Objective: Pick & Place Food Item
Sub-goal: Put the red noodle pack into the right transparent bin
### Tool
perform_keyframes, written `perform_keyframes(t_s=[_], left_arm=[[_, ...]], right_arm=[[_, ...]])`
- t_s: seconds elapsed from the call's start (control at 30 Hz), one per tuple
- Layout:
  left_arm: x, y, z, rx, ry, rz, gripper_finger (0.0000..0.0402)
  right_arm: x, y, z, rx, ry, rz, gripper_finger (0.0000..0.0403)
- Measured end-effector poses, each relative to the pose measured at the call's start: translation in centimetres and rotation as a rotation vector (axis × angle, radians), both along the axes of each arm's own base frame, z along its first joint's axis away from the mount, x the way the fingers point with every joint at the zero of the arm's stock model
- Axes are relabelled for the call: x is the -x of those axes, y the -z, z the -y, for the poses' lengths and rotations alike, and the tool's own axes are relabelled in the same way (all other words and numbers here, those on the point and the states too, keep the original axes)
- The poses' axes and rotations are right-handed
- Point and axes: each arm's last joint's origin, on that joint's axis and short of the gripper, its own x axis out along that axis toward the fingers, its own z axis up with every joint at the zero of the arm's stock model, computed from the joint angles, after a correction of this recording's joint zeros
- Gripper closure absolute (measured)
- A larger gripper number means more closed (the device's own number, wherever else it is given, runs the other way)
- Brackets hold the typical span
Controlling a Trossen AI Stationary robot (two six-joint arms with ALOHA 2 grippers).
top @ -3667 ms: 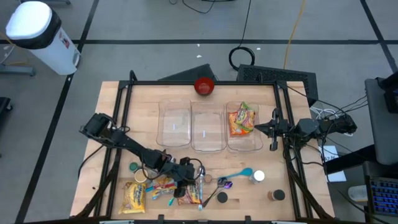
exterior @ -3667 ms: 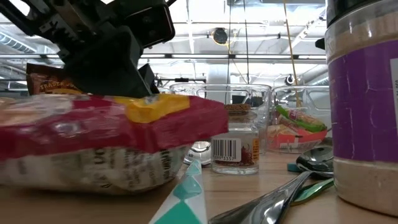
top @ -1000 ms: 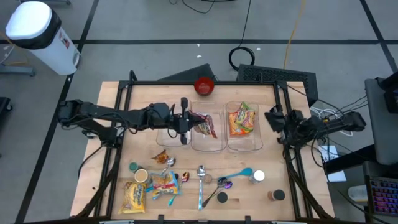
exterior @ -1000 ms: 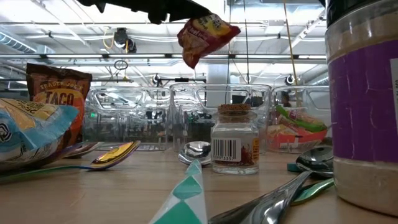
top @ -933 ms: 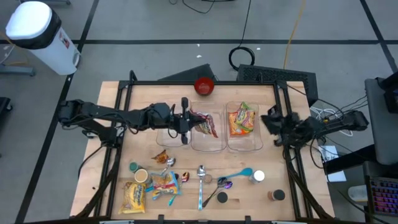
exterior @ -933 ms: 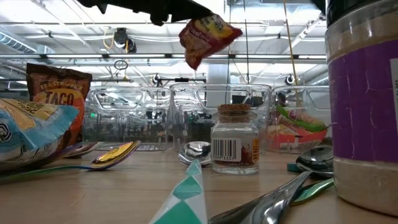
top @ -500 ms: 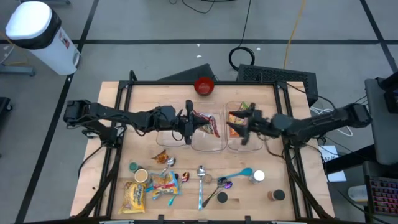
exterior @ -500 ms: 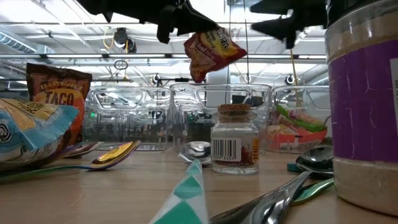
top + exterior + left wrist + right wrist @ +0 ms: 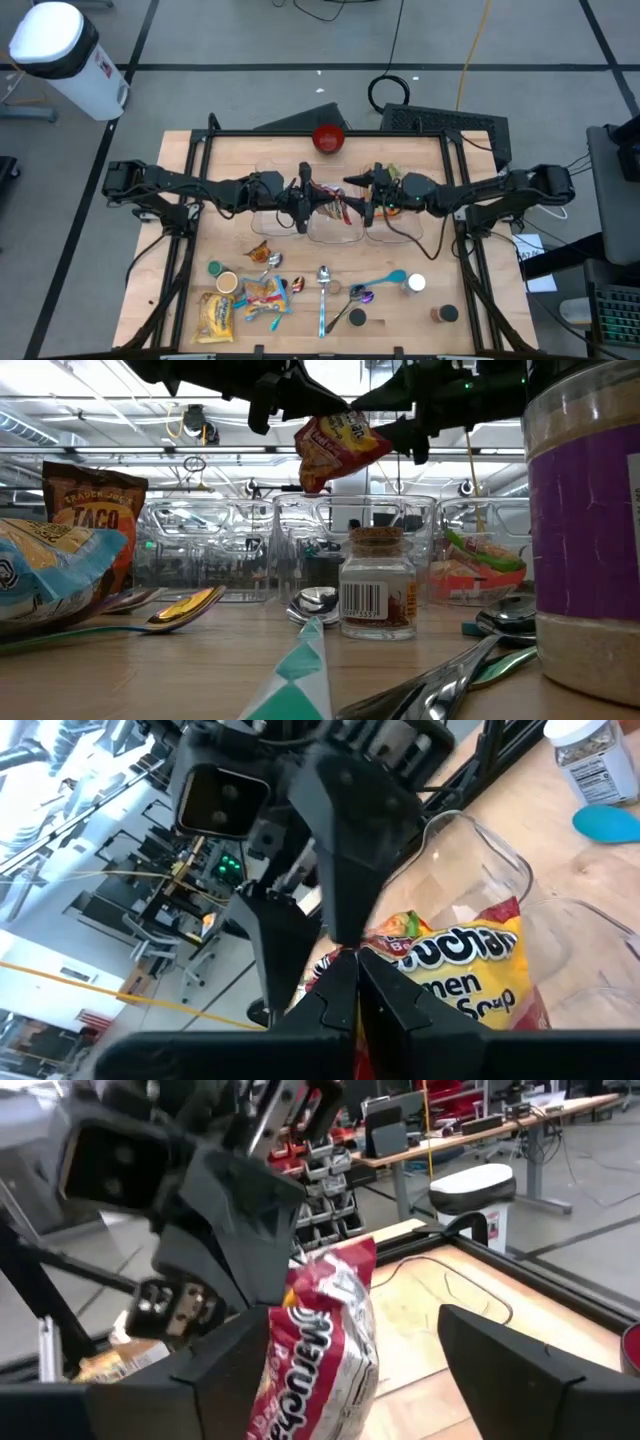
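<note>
Above the middle clear bin [image 9: 333, 230] we log one ramen packet [image 9: 333, 205], clenched in the left gripper [image 9: 308, 197]; right gripper [image 9: 366, 199] splayed around its far end. Handover pending; placement outstanding.

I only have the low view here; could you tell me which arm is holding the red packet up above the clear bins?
Observer: The left gripper is shut on the ramen packet; the high view shows that arm reaching in from the table's left.
Operator: Thank you. Is the other arm touching it?
Observer: The right gripper is open, and its wrist view shows the packet between its two fingers, not yet clamped.
Operator: What lies below them?
Observer: From above, both grippers meet over the middle bin of the three clear bins.
Operator: Is any bin already filled?
Observer: Yes, the right bin already has a food packet in it.
</note>
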Motion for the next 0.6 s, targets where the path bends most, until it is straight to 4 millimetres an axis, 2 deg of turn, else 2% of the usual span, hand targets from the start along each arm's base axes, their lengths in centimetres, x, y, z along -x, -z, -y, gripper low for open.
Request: perform_keyframes(t_s=[0.27, 0.37, 0.6], left_arm=[[-0.01, 0.07, 0.0, 0.0, 0.0, -0.004, 0.0389], [-0.01, 0.07, -0.02, 0.0, -0.001, -0.004, 0.0397], [-0.02, 0.01, -0.02, 0.004, -0.005, 0.003, 0.0385]], right_arm=[[-0.64, 0.82, -0.07, 0.001, -0.008, -0.011, 0.0188], [-0.65, 0.83, -0.07, 0.003, -0.008, -0.011, 0.0224], [-0.65, 0.73, -0.08, 0.013, -0.01, -0.003, 0.0325]])
